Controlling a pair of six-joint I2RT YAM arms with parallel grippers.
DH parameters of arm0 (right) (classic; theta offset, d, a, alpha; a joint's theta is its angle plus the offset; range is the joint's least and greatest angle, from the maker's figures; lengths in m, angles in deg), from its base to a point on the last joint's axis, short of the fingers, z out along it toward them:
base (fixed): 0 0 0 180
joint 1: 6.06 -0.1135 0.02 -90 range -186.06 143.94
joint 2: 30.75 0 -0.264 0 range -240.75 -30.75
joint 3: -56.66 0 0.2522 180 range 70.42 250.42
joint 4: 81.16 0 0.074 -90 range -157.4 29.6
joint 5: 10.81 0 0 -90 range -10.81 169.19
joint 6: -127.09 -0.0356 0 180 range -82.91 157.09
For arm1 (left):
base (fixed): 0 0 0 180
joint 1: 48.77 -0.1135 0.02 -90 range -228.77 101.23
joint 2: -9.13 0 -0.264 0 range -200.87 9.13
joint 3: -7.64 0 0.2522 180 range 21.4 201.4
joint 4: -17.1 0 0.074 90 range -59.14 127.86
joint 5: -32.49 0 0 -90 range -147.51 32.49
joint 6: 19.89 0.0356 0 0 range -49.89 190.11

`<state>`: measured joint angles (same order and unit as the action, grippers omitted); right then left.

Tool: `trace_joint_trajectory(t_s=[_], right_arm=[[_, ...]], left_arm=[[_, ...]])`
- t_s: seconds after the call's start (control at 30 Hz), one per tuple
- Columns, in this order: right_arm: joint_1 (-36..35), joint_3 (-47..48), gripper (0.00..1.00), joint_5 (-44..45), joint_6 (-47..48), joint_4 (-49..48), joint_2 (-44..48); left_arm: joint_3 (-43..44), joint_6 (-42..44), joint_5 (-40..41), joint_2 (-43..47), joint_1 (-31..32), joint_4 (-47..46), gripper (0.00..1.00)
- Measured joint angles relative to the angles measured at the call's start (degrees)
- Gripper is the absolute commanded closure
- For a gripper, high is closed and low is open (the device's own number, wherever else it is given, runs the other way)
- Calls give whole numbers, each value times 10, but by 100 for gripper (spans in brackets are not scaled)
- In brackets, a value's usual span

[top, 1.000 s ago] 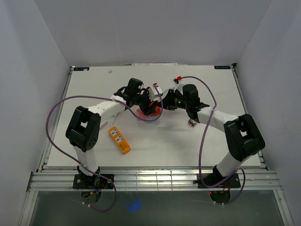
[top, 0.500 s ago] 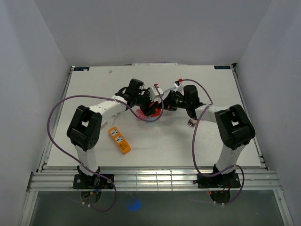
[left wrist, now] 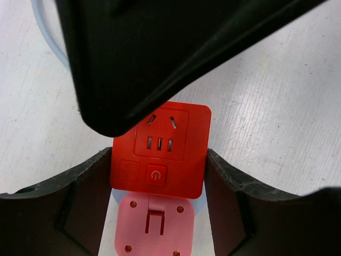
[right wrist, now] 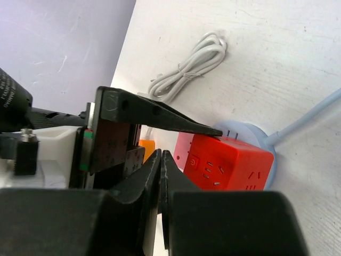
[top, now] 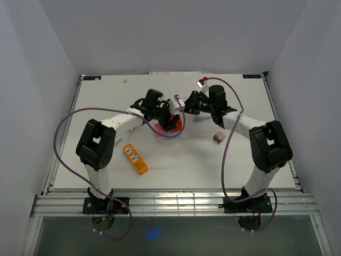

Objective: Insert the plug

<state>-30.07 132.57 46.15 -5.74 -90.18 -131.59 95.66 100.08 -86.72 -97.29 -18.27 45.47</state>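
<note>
A red socket cube (left wrist: 160, 152) stands on a pink base (left wrist: 154, 226) and a pale blue round disc (right wrist: 250, 136). My left gripper (left wrist: 159, 176) is shut on the cube, one finger on each side; in the top view the gripper (top: 169, 120) is at the table's middle with the cube (top: 176, 124) in it. My right gripper (right wrist: 161, 160) is shut and empty, hovering just above and beyond the cube, and it shows in the top view (top: 182, 105). A small brown-pink block (top: 218, 137), possibly the plug, lies on the table to the right.
An orange power strip (top: 135, 159) lies near the left arm's base. A coiled white cable (right wrist: 186, 69) lies to the left of the cube. A pale blue cord (right wrist: 309, 117) runs from the disc. White walls enclose the table (top: 176, 170) on three sides.
My right arm has drawn back toward the far side, lifting its shut gripper off the cube area; the brown-pink block beneath the arm is now uncovered. The left gripper has stayed put.
</note>
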Motion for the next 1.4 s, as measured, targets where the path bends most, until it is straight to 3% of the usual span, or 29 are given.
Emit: trace_joint_trajectory(t_s=[0.3,0.5,0.77,1.03,1.1,1.2,1.23,1.3,1.4], right_arm=[[0,-55,92,-21,-21,-63,-65],[-2,-65,92,-11,-6,-83,-59],[-5,-60,92,31,39,-5,-21],[2,-75,89,96,85,77,75],[7,-98,89,107,89,73,109],[13,-143,87,123,96,70,153],[15,-158,85,130,100,68,166],[18,-186,83,139,105,69,186],[22,-223,73,150,112,70,212]], left_arm=[[0,2,3,-3,0,3,100],[-2,2,2,-3,0,-1,100],[-7,0,2,-3,0,-10,100],[-15,-12,1,-2,0,-33,100],[-21,-17,1,0,0,-43,88],[-44,-20,3,12,0,-67,79],[-50,-21,4,16,0,-71,56],[-54,-23,7,20,0,-71,33],[-54,-26,9,21,0,-71,30]])
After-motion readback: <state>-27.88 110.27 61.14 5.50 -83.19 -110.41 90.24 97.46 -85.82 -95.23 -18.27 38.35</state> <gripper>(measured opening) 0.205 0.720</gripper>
